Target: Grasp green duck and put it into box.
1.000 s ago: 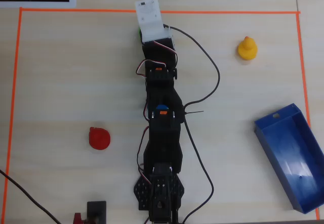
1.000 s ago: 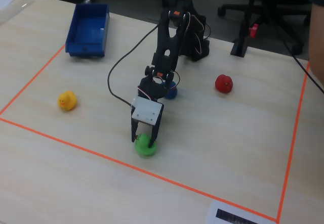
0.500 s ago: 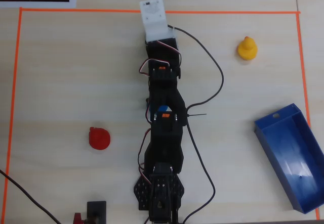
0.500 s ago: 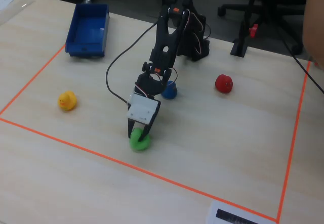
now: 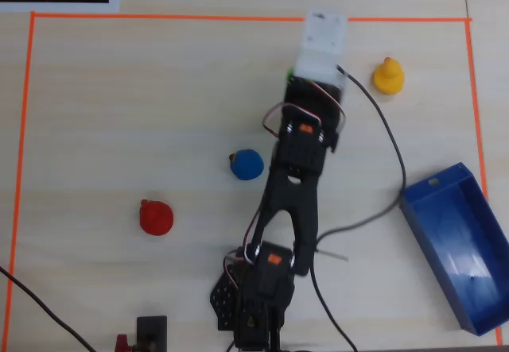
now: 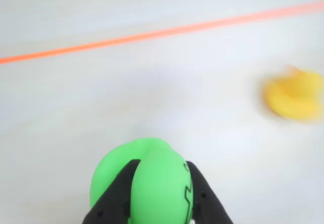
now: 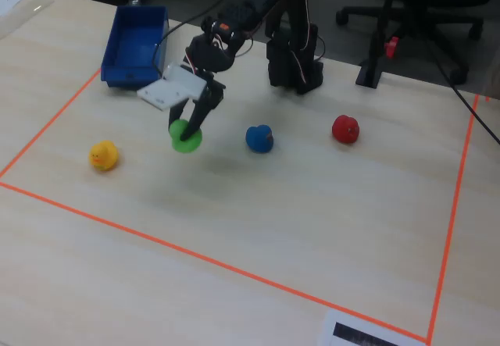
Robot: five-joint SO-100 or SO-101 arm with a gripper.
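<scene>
The green duck point(image 6: 152, 183) sits between my two black fingers in the wrist view, and both press on its sides. In the fixed view my gripper point(image 7: 189, 133) is shut on the green duck point(image 7: 184, 140) up off the table, between the yellow and blue ducks. In the overhead view only a green sliver of the duck point(image 5: 291, 72) shows beside the white wrist camera mount. The blue box point(image 5: 465, 245) lies at the right edge in the overhead view, and at the upper left point(image 7: 134, 49) in the fixed view, behind the gripper.
A yellow duck point(image 5: 388, 75) sits near the gripper and also shows in the fixed view point(image 7: 103, 155) and the wrist view point(image 6: 294, 94). A blue duck point(image 5: 246, 164) and a red duck point(image 5: 156, 217) stand on the table. Orange tape point(image 5: 238, 17) frames the work area.
</scene>
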